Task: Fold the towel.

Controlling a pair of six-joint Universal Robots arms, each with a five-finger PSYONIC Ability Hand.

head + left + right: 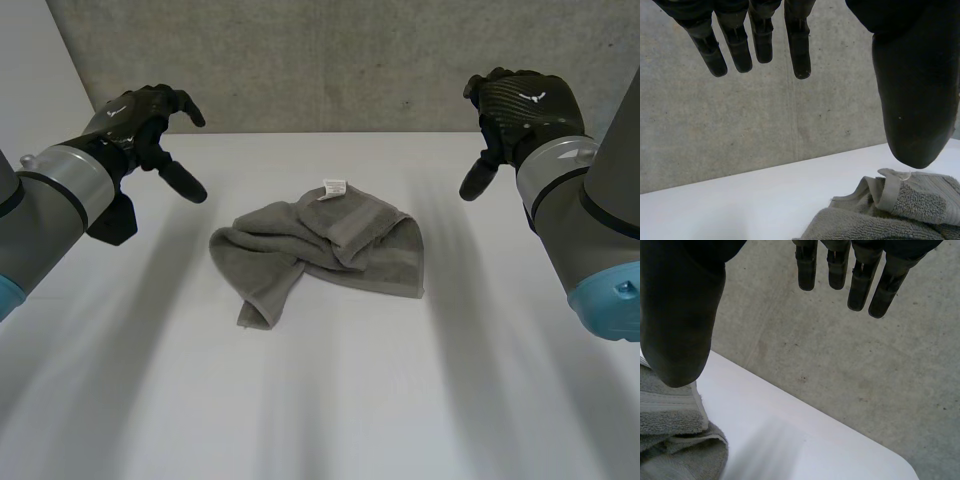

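Head view: the white table (320, 400) carries a crumpled grey towel (318, 248) at its middle. The left hand (135, 120) and right hand (525, 105) hang either side of it, well apart, fingers spread and empty (a small white label (334, 187) marks the towel's far edge).

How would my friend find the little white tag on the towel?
Start at the white table; a crumpled grey towel lies in its middle. On the towel's far edge, nearest the concrete wall, sits a small tag. It is the only white spot on the grey cloth.
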